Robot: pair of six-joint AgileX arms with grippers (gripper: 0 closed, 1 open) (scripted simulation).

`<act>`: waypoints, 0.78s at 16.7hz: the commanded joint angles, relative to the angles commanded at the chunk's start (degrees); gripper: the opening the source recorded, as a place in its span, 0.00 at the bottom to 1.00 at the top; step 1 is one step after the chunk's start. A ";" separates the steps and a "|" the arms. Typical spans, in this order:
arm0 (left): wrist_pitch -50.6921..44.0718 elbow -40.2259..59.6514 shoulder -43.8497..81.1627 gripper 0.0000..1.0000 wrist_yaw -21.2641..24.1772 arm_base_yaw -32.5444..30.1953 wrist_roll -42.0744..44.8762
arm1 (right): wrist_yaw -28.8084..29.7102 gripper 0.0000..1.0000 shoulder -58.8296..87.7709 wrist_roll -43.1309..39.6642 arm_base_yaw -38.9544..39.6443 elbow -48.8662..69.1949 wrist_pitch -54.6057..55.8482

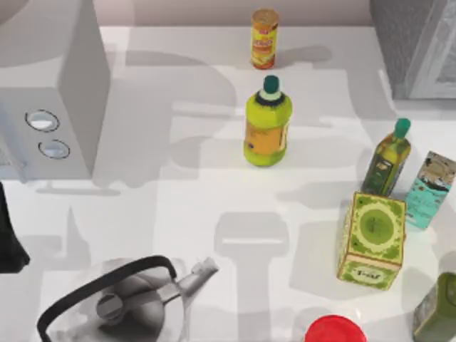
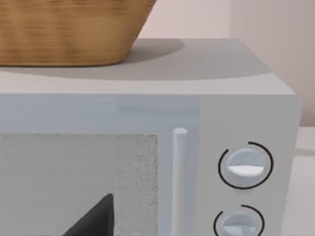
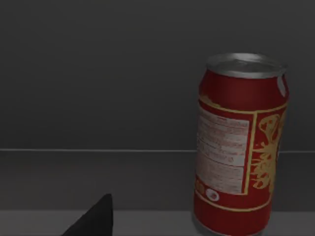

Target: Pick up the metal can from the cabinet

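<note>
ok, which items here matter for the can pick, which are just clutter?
Job:
red metal can, upright in the dim cabinet
cabinet

Clutter:
microwave
basket
kettle
yellow-green bottle
oil bottle
green tea box

Left arm [image 1: 11, 235] sits at the table's left edge — one dark pincer fingertip [image 2: 96, 219] visible.

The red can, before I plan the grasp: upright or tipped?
Upright: the red can stands on its base, silver lid on top.
</note>
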 joint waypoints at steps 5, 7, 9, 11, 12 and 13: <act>0.00 0.00 0.00 1.00 0.00 0.00 0.00 | -1.12 1.00 5.71 -0.01 -1.12 6.83 -0.72; 0.00 0.00 0.00 1.00 0.00 0.00 0.00 | -1.73 1.00 8.98 -0.02 -1.78 10.56 -1.20; 0.00 0.00 0.00 1.00 0.00 0.00 0.00 | -2.25 1.00 11.75 -0.02 -2.34 13.75 -1.60; 0.00 0.00 0.00 1.00 0.00 0.00 0.00 | -2.55 1.00 13.35 -0.03 -2.67 15.58 -1.83; 0.00 0.00 0.00 1.00 0.00 0.00 0.00 | -2.58 1.00 13.52 -0.03 -2.71 15.78 -1.86; 0.00 0.00 0.00 1.00 0.00 0.00 0.00 | -2.58 1.00 13.52 -0.03 -2.71 15.78 -1.86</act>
